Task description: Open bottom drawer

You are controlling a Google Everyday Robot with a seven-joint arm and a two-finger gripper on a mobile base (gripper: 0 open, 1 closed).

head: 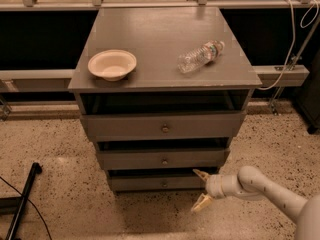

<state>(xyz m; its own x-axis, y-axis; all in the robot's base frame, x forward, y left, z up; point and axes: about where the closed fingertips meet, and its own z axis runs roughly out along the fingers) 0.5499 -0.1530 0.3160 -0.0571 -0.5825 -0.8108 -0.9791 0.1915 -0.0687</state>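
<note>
Camera view: A grey 3-drawer cabinet (pixel 160 39) stood on a speckled floor (pixel 60 149), seen from above and in front. The bottom drawer (pixel 145 183), the slimmest and narrowest of the 3 fronts, sat lowest in the stack, just above the floor, with its small round knob (pixel 164 184) at the centre. A dark gap ran along its top edge; whether it was pulled out at all could not be told.

The robot's pale arm (pixel 260 186) reached in from the lower right corner, low to the floor. Its gripper (pixel 201 189) hung at the right end of the bottom drawer, well to the right of the knob, with its 2 yellowish fingers (pixel 202 174) spread wide apart and pinching nothing. The upper finger lay near the drawer front's top right corner; the lower one pointed down toward the floor, below the drawer.

Above, the middle drawer (pixel 130 160) and the top drawer (pixel 125 127), the tallest and widest, each carried 1 centre knob. On the cabinet top, a cream bowl (pixel 112 64) rested upright near the left front edge, and a clear plastic bottle (pixel 201 56) lay on its side toward the right, well apart from the bowl. A black pole (pixel 24 196) slanted across the floor at lower left, and a white cable (pixel 295 39) hung at the right.
</note>
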